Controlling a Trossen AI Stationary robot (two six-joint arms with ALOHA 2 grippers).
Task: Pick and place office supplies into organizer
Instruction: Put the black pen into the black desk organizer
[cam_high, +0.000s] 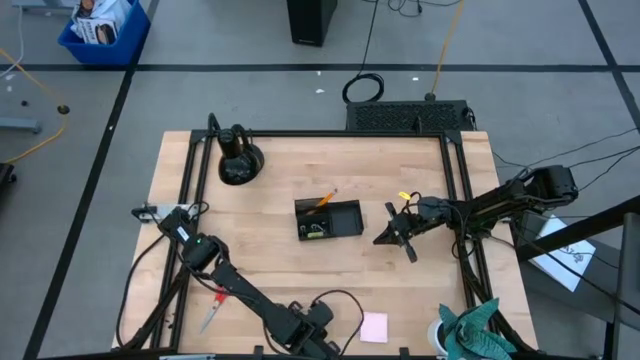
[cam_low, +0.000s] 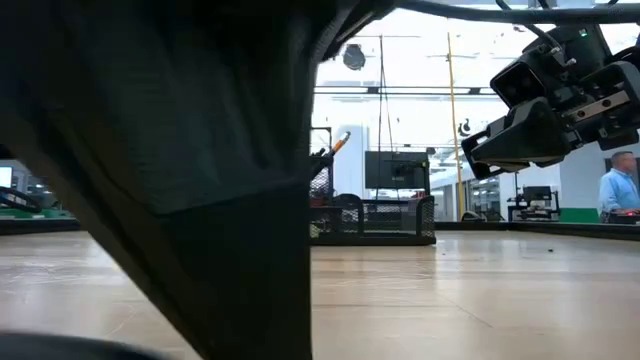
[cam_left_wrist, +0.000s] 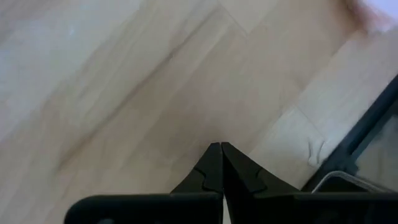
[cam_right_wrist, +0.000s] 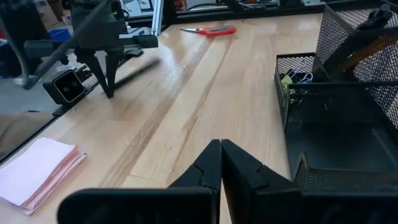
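Left gripper (cam_high: 168, 222) low over bare wood near middle of front edge of bench, jaws pressed together, holding nothing. Right gripper (cam_high: 385, 238) up in air just right of organizer (cam_high: 345, 222), jaws pressed together too, holding nothing. Organizer sits in middle of bench. Orange pencil (cam_high: 325, 199) leans in its tall part, small yellow-green piece (cam_high: 314, 232) lies in low part. Red-handled scissors (cam_high: 213, 310) lie on bench near front left, beside left arm. Pink notepad (cam_high: 374, 327) lies at front edge, well apart from organizer.
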